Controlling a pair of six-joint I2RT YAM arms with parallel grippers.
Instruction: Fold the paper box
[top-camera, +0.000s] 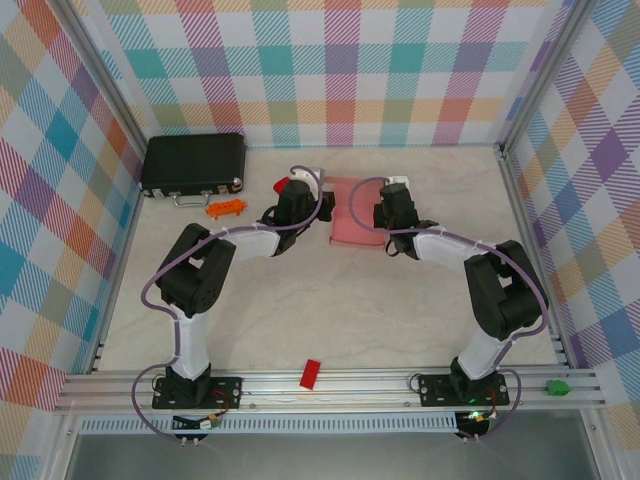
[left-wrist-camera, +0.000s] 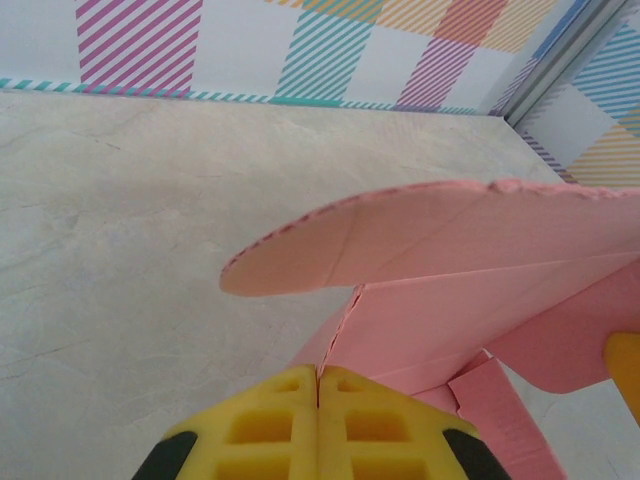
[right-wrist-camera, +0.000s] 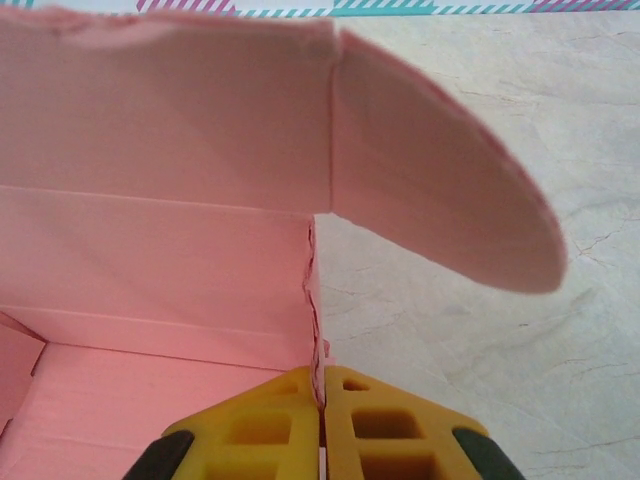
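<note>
Paper box (top-camera: 356, 216) mid-table, left gripper (left-wrist-camera: 318, 376) shut on nothing, right gripper (right-wrist-camera: 322, 378) pinching its edge

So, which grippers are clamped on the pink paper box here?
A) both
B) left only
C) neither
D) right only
D: only the right gripper has its yellow fingers shut on a raised side wall of the paper box.
</note>
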